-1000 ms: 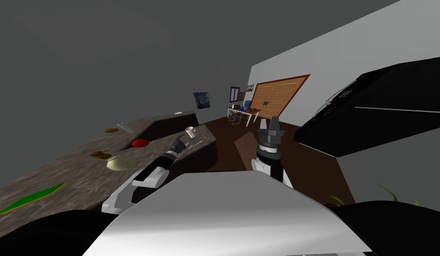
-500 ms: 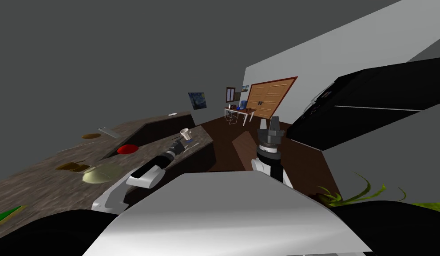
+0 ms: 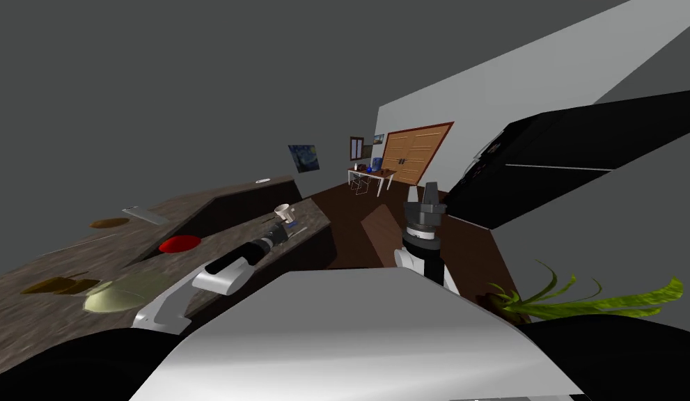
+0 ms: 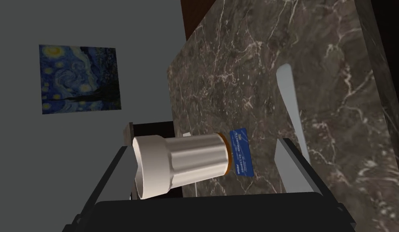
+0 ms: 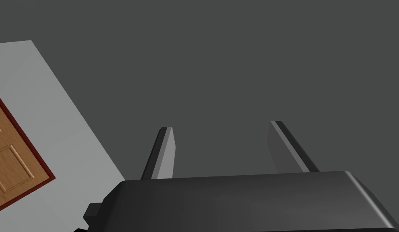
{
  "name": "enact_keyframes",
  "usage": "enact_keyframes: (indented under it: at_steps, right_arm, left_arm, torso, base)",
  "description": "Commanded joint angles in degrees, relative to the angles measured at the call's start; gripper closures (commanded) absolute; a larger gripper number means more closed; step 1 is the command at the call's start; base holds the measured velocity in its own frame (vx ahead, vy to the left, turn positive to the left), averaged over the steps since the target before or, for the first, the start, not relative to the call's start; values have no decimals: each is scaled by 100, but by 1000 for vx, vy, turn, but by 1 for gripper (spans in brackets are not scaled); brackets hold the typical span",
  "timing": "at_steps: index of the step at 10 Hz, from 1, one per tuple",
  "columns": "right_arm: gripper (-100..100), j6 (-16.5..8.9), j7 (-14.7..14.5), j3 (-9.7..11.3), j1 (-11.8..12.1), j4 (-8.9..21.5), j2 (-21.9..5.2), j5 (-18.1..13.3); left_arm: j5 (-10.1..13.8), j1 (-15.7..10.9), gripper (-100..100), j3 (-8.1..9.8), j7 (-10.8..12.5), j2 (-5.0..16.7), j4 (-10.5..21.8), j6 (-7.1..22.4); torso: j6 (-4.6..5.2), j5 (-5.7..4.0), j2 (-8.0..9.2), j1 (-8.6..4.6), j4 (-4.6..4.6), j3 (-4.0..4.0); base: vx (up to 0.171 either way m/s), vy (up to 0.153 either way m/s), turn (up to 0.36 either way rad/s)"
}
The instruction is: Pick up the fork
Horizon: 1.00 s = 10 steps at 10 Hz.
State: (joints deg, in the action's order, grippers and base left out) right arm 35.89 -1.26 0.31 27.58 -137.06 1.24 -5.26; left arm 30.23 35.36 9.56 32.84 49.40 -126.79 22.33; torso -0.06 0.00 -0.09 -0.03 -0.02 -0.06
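Left wrist view: the left claw (image 4: 205, 139) hangs over a dark marbled tabletop (image 4: 242, 60), its fingers spread wide and gripping nothing.
Fork: a long, pale grey fork (image 4: 289, 108) lies flat on the tabletop. Its near end disappears behind the claw's light-faced finger (image 4: 292, 169).
Bearing: with 12 o'clock as the way the fingers point, the fork sits at about 1 o'clock from the claw's middle.
Long axis: it runs roughly 12 to 6, almost parallel to the fingers and not across the gap.
Cup: a white cup (image 4: 182, 163) stands upright in line with the gap, at about 11 o'clock. I cannot tell whether it is inside the gap or beyond it.
Blue card: a blue card (image 4: 239, 151) lies flat between the cup's base and the fork, apart from the fork.
Right claw: the right claw (image 5: 221, 125) is spread wide and empty. In the head view it is raised in front of the chest, well apart from the tabletop.
Nearer arm: the left, clearly.
Coming move, as I judge it: shift the left claw toward 3 o'clock so the handle falls between the fingers. It may also need a turn so the fingers close across the fork's width, while keeping clear of the cup.
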Motion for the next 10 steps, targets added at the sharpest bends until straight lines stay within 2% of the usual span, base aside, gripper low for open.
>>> enact_keyframes:
  at_steps: [1,2,3,4,5,6,7,8,10]
  right_arm:
    - [0,0,0,0,0,0,0,0]
    - [0,0,0,0,0,0,0,0]
    - [0,0,0,0,0,0,0,0]
    - [0,0,0,0,0,0,0,0]
    - [0,0,0,0,0,0,0,0]
    - [0,0,0,0,0,0,0,0]
    - [0,0,0,0,0,0,0,0]
    - [0,0,0,0,0,0,0,0]
    - [0,0,0,0,0,0,0,0]
  left_arm:
    - [227,29,-100,28,128,269,49,286]
    - [227,29,-100,28,128,269,49,412]
    - [417,62,-100,43,228,487,88,599]
    - [417,62,-100,43,228,487,88,716]
    - [605,96,-100,54,322,697,130,905]
    - [605,96,-100,54,322,697,130,1015]
    - [790,128,-100,61,410,899,174,1213]
    - [790,128,-100,61,410,899,174,1308]
    - [1149,192,-100,62,568,1271,266,1750]
  torso:
    - [0,0,0,0,0,0]
    - [2,-1,-2,0,0,-1]
    - [-2,0,0,1,0,0]
    - [0,-1,-5,-1,-1,-3]
    - [-1,0,-2,-1,-1,-1]
    - [1,-1,-4,-2,-1,-2]
    - [-2,0,-1,-1,0,-1]
    - [0,-1,-2,-1,0,-1]
    - [-1,0,-5,2,-1,-3]
  base:
    - [38,-12,-154]
    - [33,-6,-47]
    - [48,-15,-81]
    - [38,-13,-59]
    - [40,-17,-115]
    - [36,-9,-47]
    - [38,-12,-72]
    - [35,-1,-47]
    - [57,-11,-93]
